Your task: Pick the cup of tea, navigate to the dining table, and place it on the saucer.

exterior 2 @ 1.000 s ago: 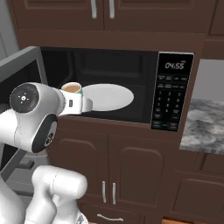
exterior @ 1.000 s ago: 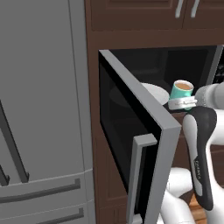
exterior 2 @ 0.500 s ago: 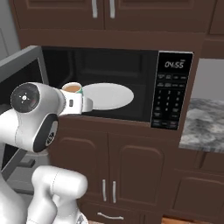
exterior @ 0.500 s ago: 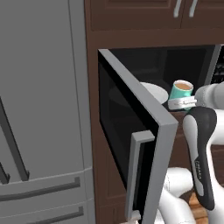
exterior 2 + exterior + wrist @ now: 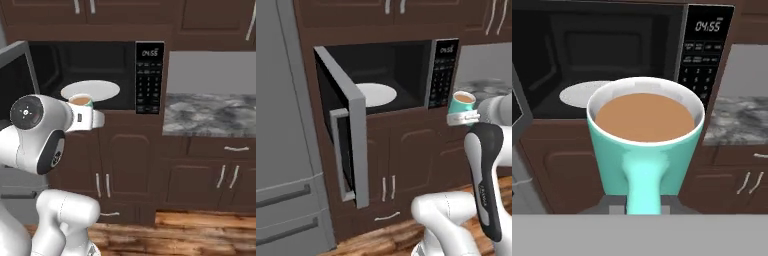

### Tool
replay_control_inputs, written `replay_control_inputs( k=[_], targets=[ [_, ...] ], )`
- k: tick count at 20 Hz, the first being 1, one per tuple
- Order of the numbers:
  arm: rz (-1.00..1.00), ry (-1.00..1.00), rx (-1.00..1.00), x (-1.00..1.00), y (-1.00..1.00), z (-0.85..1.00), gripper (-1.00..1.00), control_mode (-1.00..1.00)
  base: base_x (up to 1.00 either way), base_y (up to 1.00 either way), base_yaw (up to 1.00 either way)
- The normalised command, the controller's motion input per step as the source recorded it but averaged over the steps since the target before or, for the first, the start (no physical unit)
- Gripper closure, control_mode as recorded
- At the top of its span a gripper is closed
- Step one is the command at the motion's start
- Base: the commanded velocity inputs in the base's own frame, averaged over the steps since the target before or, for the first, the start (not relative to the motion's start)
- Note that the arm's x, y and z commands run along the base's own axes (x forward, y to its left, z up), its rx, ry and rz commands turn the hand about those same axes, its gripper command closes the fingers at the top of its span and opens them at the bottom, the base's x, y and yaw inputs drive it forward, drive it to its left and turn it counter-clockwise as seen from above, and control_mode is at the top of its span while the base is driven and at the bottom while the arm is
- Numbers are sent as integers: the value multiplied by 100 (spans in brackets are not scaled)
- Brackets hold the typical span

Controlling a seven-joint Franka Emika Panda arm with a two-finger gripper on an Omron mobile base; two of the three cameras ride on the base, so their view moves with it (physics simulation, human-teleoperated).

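Arm (image 5: 483,185): glossy white rounded link shells, dark grey joint sections, small lettering on one dark band. Round dark joint cap (image 5: 26,113) with central marking.

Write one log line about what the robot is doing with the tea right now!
phase: carrying | gripper: shut on cup of tea | cup: upright, full, outside microwave | microwave door: open

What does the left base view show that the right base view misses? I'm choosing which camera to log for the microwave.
Left base view alone: the open grey microwave door from its outer side, and the grey refrigerator front. Right base view alone: the grey marbled counter top with dark drawers beneath. Both share the small teal-green cup of tea, gripped in the gripper, the round white microwave plate and the black keypad panel.
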Motion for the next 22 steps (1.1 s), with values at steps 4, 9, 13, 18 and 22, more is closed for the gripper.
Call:
replay_control_inputs(
  k=[4, 9, 13, 18, 22],
  targets=[
    [0, 0, 0, 0, 0, 0, 100, 100, 4, -27, -82],
    [0, 0, 0, 0, 0, 0, 100, 100, 4, -2, -95],
    [0, 0, 0, 0, 0, 0, 100, 100, 0, 0, -97],
    [0, 0, 0, 0, 0, 0, 100, 100, 8, 0, -96],
    [0, 0, 0, 0, 0, 0, 100, 100, 21, 4, -92]
  ],
)
